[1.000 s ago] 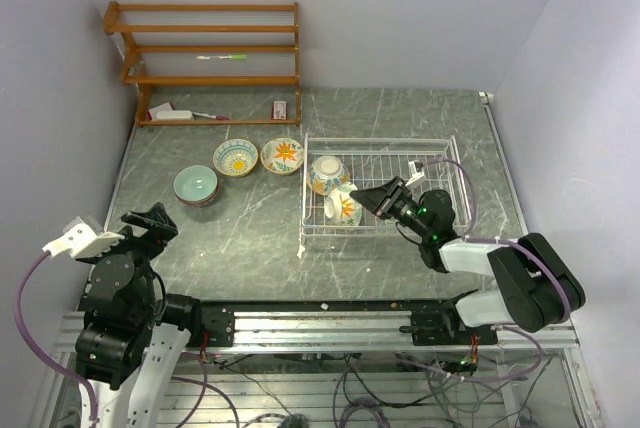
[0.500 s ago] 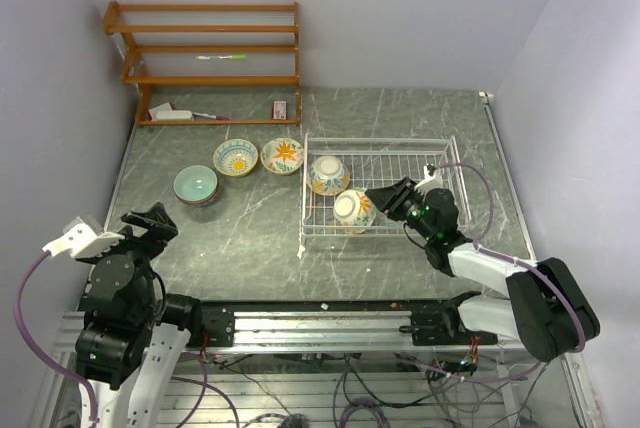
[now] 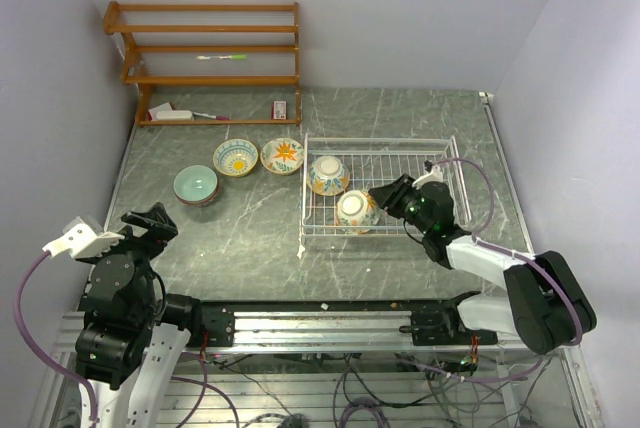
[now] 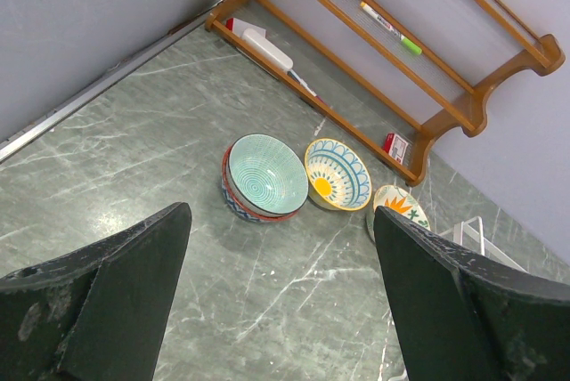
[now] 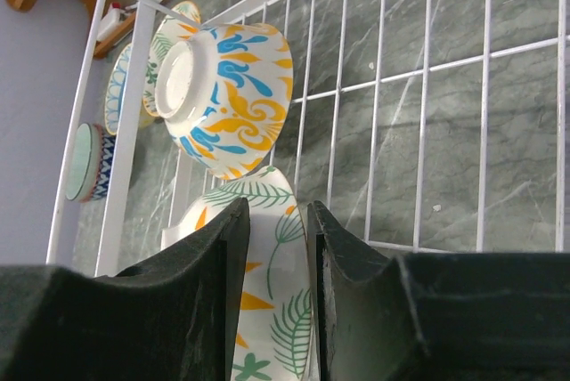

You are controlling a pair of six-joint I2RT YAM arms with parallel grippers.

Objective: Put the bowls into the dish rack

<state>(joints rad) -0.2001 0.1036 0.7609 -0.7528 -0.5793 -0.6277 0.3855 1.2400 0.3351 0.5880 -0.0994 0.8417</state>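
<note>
**Right gripper at a bowl's rim in the rack; left arm folded back**

The left arm sits folded by its base. The left gripper point(image 3: 150, 220) is spread wide and empty, well apart from the teal bowl point(image 3: 195, 185), sun-patterned bowl point(image 3: 235, 157) and orange-flower bowl point(image 3: 282, 155) on the table. In the dish rack point(image 3: 440, 143), a blue-and-orange bowl point(image 3: 329, 174) lies tilted. The right arm reaches low into the rack. The right gripper point(image 3: 378, 196) straddles the rim of the leaf-patterned bowl point(image 3: 355, 210), jaws narrowly parted. Whether they pinch it is unclear.

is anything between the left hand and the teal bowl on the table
Nothing visible. Only bare table lies between the open left hand and the teal bowl; the two patterned bowls sit past it, toward the dish rack.
</note>
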